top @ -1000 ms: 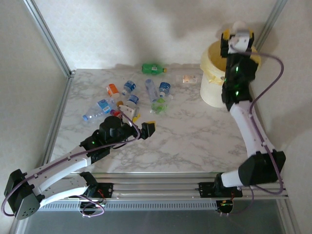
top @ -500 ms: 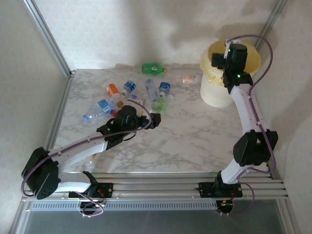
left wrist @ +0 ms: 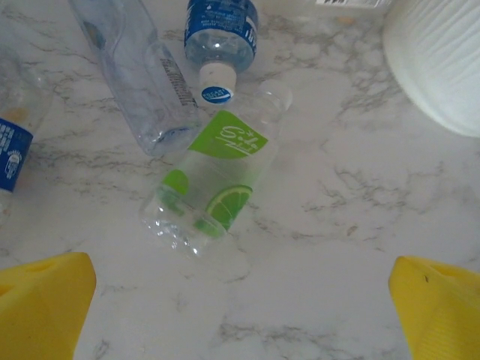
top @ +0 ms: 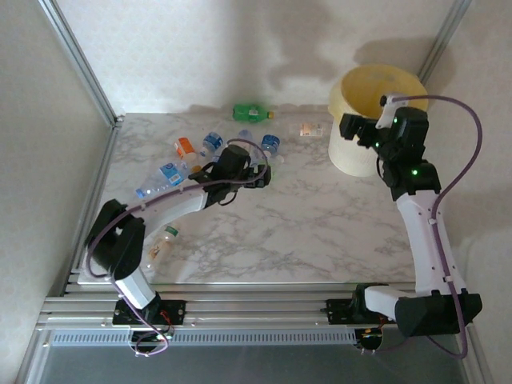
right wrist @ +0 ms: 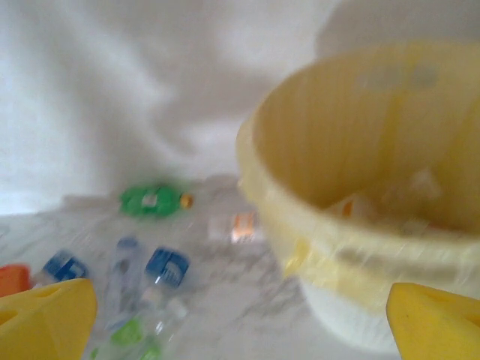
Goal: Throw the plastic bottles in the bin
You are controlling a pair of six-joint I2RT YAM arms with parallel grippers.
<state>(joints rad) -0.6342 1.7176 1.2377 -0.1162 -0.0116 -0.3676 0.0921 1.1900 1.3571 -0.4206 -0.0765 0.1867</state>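
Yellow-fingered left hand (left wrist: 241, 304) gapes wide over the lime-labelled bottle (left wrist: 217, 176), right hand (right wrist: 240, 319) wide beside the bin (right wrist: 352, 255).

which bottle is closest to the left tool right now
The clear bottle with the green lime label, lying on its side just ahead of the open left tool; the blue-labelled bottle lies beyond it.

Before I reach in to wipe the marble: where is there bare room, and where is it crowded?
Bare: the marble table between the bin and the near rail, right of the left gripper. Crowded: the far left, where the plastic bottles cluster from the green bottle down to the left edge; a stray bottle lies by the near-left rail.
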